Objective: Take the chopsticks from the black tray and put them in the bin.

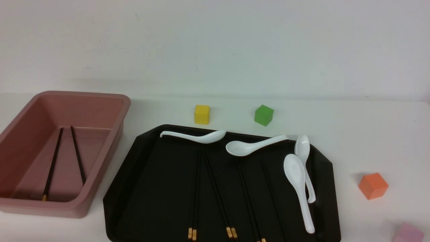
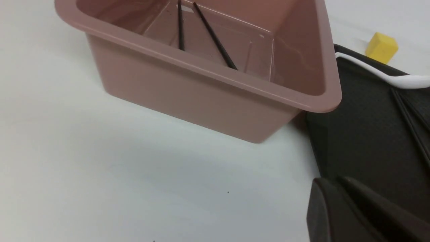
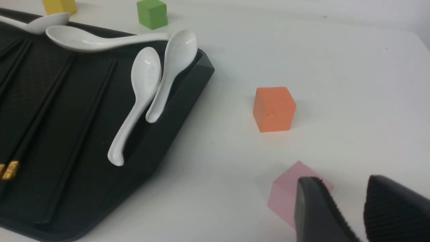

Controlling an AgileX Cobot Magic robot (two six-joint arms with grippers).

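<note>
The black tray (image 1: pixel 161 188) lies at the front centre with several black chopsticks (image 1: pixel 218 195) with gold bands lying lengthwise on it. The pink bin (image 1: pixel 111 158) stands left of the tray and holds two chopsticks (image 1: pixel 53 161). Neither gripper shows in the front view. In the left wrist view my left gripper (image 2: pixel 332 179) is shut and empty, above the tray's (image 2: pixel 362 127) near-left corner, short of the bin (image 2: pixel 188 97). In the right wrist view my right gripper (image 3: pixel 344 181) is open and empty over the table, right of the tray (image 3: pixel 174 111).
Several white spoons (image 1: pixel 297 178) lie along the tray's far and right sides. A yellow cube (image 1: pixel 202 114) and a green cube (image 1: pixel 263 115) sit behind the tray. An orange cube (image 1: pixel 373 185) and a pink cube (image 1: pixel 408 232) sit to its right, the pink one under my right gripper.
</note>
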